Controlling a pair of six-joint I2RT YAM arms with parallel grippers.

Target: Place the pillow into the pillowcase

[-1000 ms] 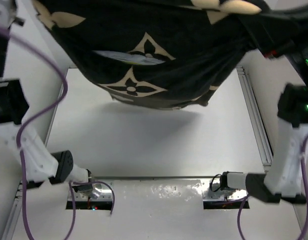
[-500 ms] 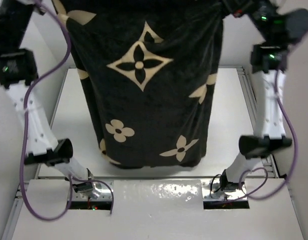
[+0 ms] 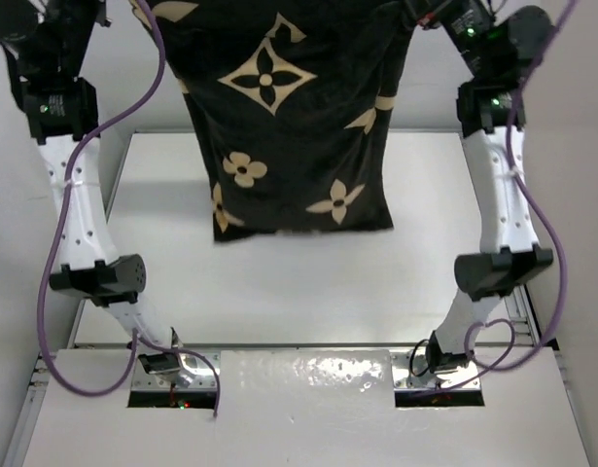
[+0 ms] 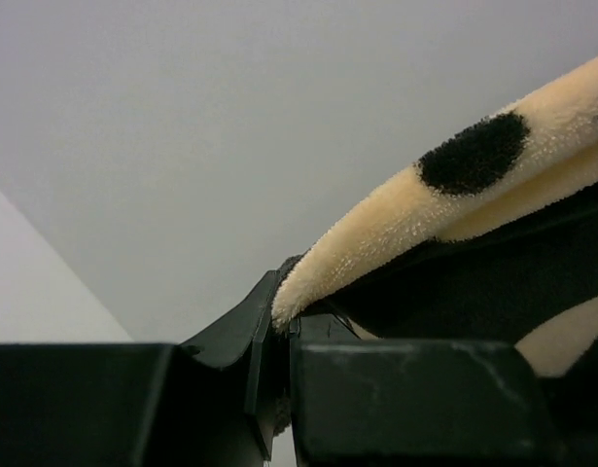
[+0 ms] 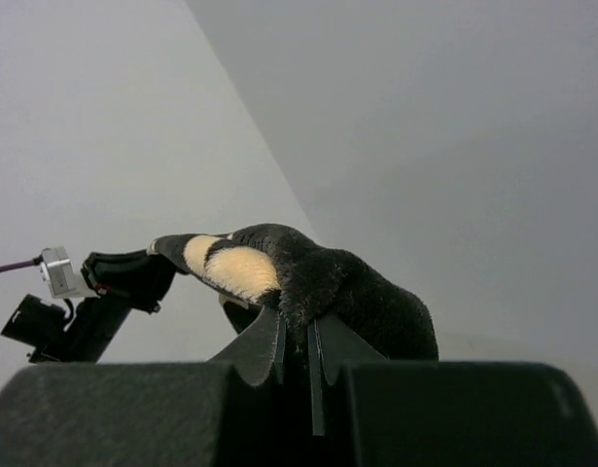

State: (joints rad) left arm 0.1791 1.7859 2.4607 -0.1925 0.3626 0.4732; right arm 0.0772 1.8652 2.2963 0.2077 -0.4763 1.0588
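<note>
At left, one purple cable [image 3: 46, 311] loops along the left arm [image 3: 80, 214], whose left gripper [image 4: 284, 326] pinches the upper edge of the single pillowcase [image 3: 289, 126] hanging at upper centre against plain grey walls [image 4: 182, 146], hem seemingly clear of the white table [image 3: 279, 292], while the right gripper [image 5: 299, 336] pinches that edge too, a second purple cable [image 3: 559, 292] at right.

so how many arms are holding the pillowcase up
2. The left fingers pinch the pillowcase at its upper left side, the right fingers at its upper right; it hangs between them.
</note>
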